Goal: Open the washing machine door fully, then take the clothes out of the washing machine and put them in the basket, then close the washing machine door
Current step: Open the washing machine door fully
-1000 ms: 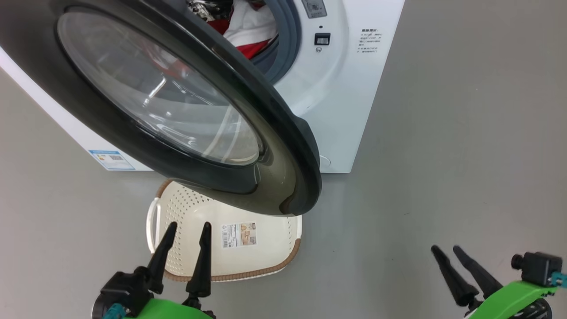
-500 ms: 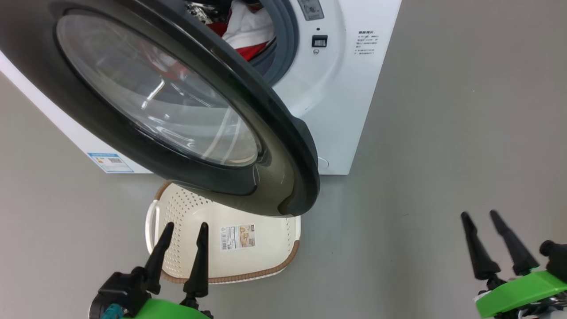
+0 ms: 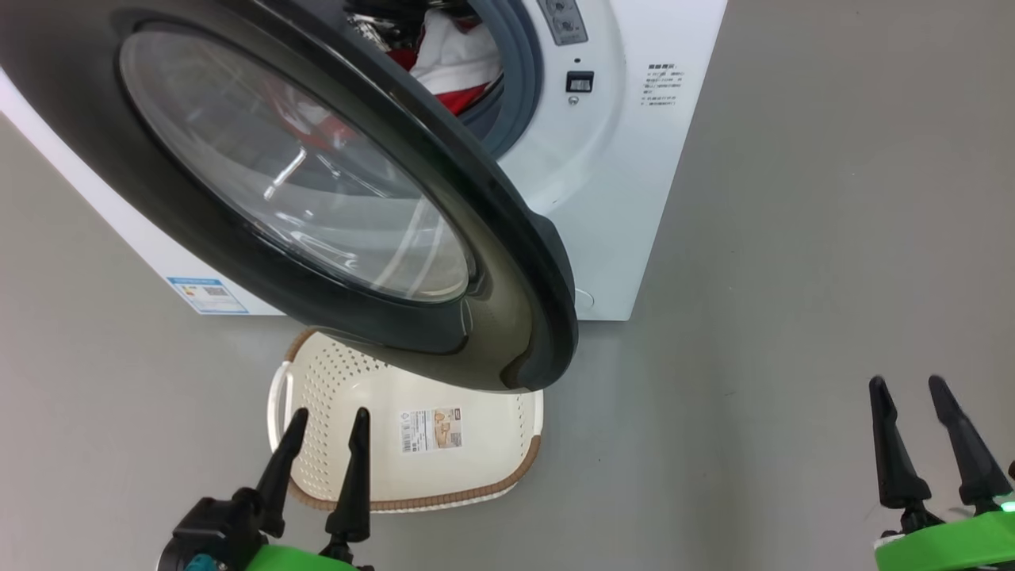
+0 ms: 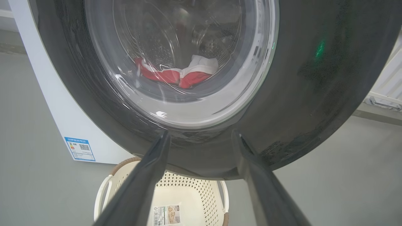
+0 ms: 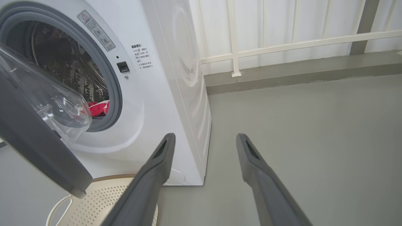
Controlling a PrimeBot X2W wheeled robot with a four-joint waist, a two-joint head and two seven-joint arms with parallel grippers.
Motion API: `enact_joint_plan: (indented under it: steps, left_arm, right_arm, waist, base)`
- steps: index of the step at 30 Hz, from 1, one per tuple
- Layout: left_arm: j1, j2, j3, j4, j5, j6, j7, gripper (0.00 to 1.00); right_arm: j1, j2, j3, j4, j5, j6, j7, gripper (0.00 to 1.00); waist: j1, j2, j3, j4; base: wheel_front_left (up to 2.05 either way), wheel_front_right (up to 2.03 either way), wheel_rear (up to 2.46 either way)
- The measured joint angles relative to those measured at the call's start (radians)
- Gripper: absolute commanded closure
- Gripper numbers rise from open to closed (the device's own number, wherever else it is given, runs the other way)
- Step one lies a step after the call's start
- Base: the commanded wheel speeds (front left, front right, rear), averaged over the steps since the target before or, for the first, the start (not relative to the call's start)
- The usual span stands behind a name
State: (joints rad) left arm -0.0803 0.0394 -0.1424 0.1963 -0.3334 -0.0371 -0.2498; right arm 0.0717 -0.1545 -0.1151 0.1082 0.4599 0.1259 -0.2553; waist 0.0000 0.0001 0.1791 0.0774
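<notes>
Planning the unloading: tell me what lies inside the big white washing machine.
Inside its steel perforated drum lie bright red and white fabric clothes. The half-open round black-rimmed glass door covers much of the opening, so the pile's extent is hidden.

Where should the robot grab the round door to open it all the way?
Likely the free right edge of the washing machine door, at the dip in its black rim. It hangs ajar, hinged on the left, so the open right gripper could hook behind from the right.
</notes>
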Motion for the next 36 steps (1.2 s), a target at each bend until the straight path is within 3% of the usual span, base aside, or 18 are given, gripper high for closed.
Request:
enact_joint_plan:
  steps: [20,21,23,30,36]
  left_arm:
    - [0.02,0.0,-0.003,-0.006,0.0,0.0,0.0,0.0]
    - [0.02,0.0,-0.005,-0.006,0.0,0.0,0.0,0.0]
    - [0.02,0.0,-0.008,-0.006,0.0,0.0,0.0,0.0]
    - [0.019,0.0,-0.013,-0.006,-0.002,0.002,0.0,0.0]
    - [0.019,0.0,-0.023,-0.007,-0.006,0.003,0.0,0.0]
  right_arm:
    - [0.006,0.005,0.03,0.014,0.007,0.0,0.0,0.0]
    - [0.006,0.004,0.033,0.012,0.023,0.0,0.0,0.53]
    - [0.003,0.004,0.046,0.003,0.041,0.0,0.0,1.0]
    - [-0.078,-0.002,0.096,-0.029,0.122,0.0,0.0,1.0]
    - [-0.216,-0.015,0.178,-0.058,0.297,0.0,0.0,1.0]
  waist:
    - [0.0,0.0,-0.004,0.008]
    - [0.0,0.0,-0.004,0.01]
    - [0.0,0.0,-0.003,0.014]
    - [0.0,0.0,-0.002,0.03]
    - [0.0,0.0,0.0,0.045]
  base:
    - [0.0,0.0,0.0]
    - [0.0,0.0,0.0]
    - [0.0,0.0,0.0]
    - [0.0,0.0,0.0]
    - [0.0,0.0,0.0]
